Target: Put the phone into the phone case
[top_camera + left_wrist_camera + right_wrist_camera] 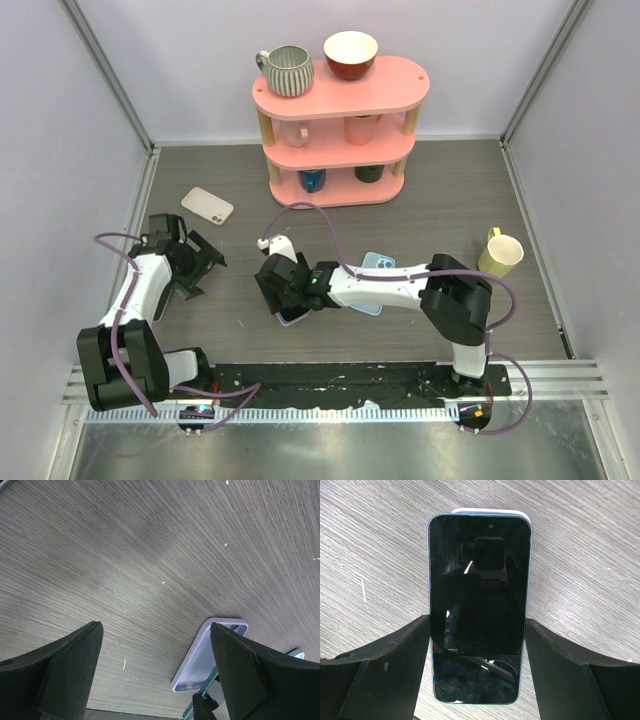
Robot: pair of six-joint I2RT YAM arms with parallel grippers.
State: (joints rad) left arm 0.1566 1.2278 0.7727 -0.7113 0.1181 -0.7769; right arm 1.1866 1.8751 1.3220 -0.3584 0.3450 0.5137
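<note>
My right gripper [477, 625] is shut on the phone [479, 590], its jaws pressing both long sides of the black screen. The phone lies over the lavender phone case [490, 511]; only the case's far rim shows beyond it. In the top view the right gripper [285, 290] is near the table's middle, with the case [292, 318] poking out beneath it. The left wrist view shows the case [207, 655] lying open side up, with the phone's teal edge tilted above its near end. My left gripper [205, 262] is open and empty, well to the left of the case.
A white phone-shaped object [208, 205] lies at the back left. A light blue flat item [378, 265] lies under my right arm. A pink shelf [340, 130] with mugs and bowls stands at the back. A yellow mug [500, 254] is at the right.
</note>
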